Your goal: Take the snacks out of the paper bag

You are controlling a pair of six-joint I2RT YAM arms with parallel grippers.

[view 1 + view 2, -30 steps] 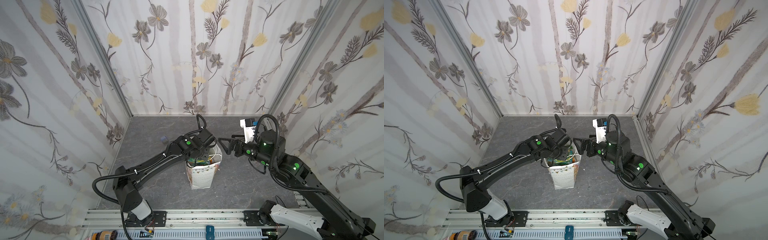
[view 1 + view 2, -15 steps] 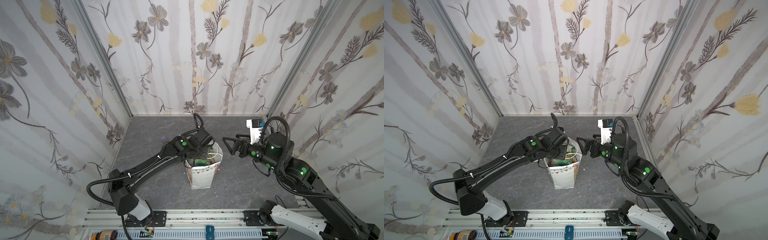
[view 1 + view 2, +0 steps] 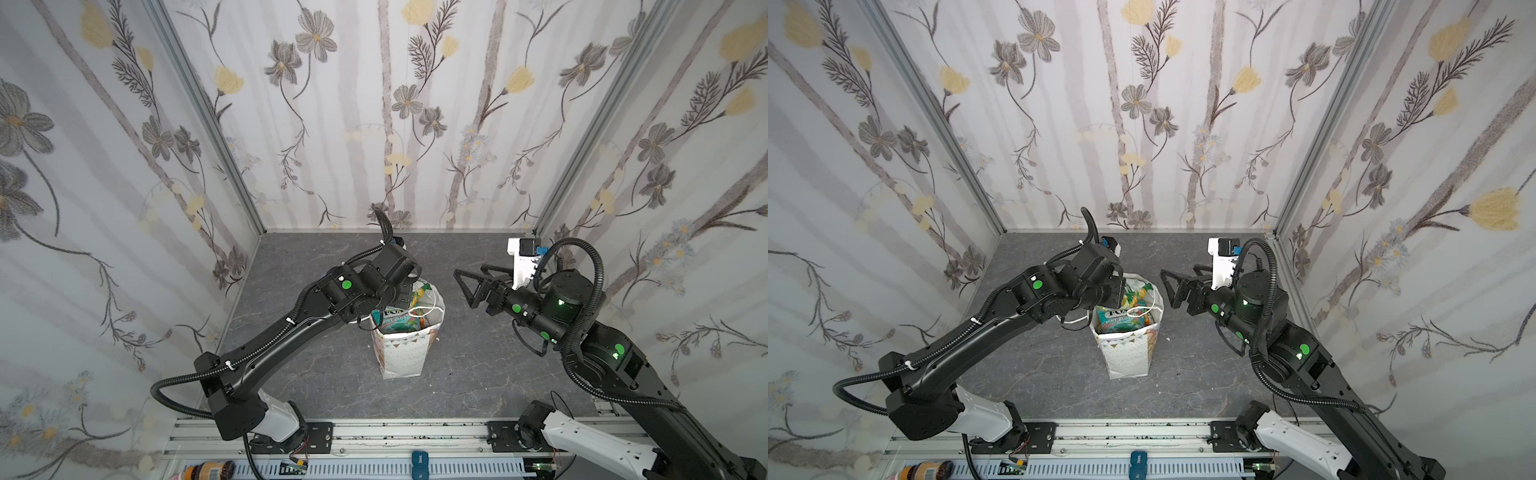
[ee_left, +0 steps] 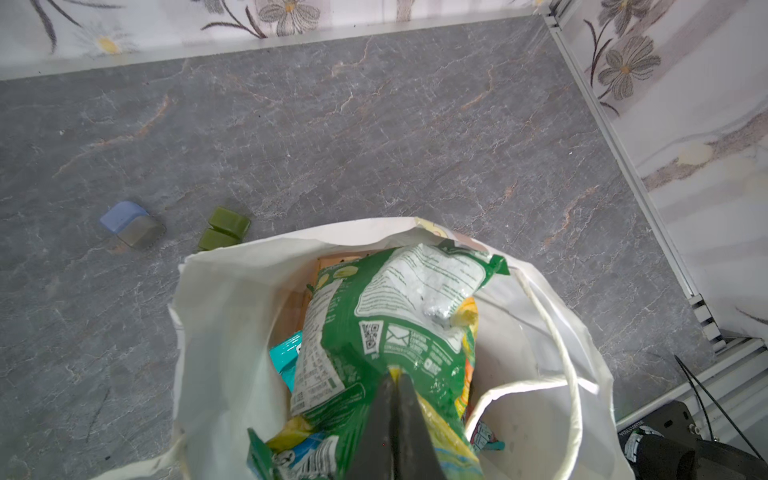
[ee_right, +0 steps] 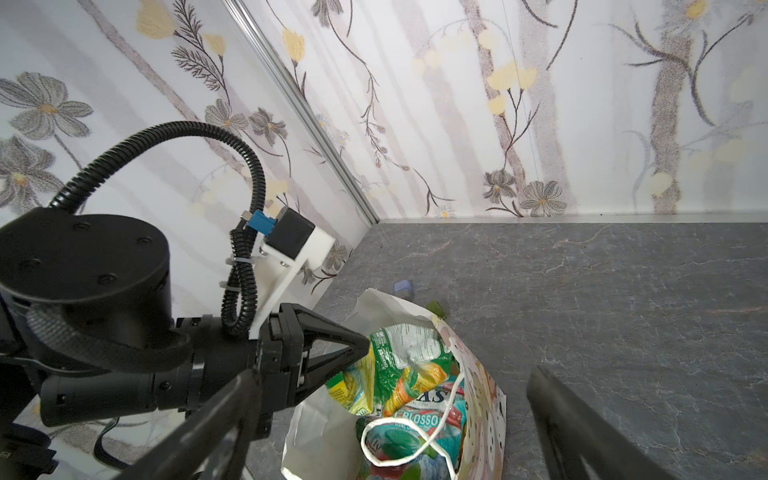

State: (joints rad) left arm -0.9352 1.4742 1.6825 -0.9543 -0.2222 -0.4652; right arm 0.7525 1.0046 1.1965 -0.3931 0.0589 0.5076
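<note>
The left gripper (image 4: 396, 372) has its jaws pressed together, and they appear to pinch a fold of film at the near end of the green packet (image 4: 395, 299), inside the mouth of the paper bag (image 4: 224, 299). That hold is thin and on glossy, crumpled plastic, so the packet could slide out of the pinch on the way up. From the fingertips the packet's long axis runs straight away toward the bag's far rim. It leans on that rim, with its sealed end pointing away from the fingers and its printed back facing the wrist camera. Just beside the fingers, under the packet, lie a yellow-orange packet (image 4: 451, 432) and a teal packet (image 4: 284, 357), and either could be dragged along and spill. A cord handle (image 4: 557, 332) loops across the opening close to the fingers and could snag the packet or the jaws. Nothing holds the bag down. The right gripper (image 3: 464, 289) hangs wide open and empty, apart from the bag, so a snag would likely lift or tip the light bag.
</note>
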